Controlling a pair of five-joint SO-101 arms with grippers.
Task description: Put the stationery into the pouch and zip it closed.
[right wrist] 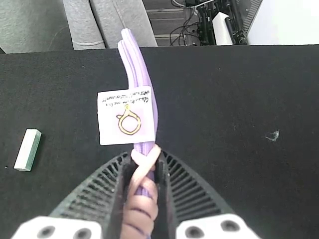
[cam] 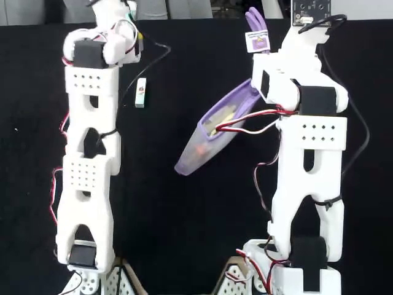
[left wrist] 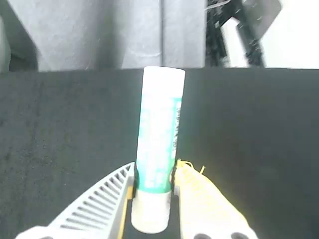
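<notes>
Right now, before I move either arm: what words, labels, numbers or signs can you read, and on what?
On the white tag of the purple pouch: two handwritten lines, too small to read; a gold loop sign drawn beneath.
On the green-and-white tube in the left gripper: print along its side, too blurred to read.
On the small white block on the table: markings too small to read.
</notes>
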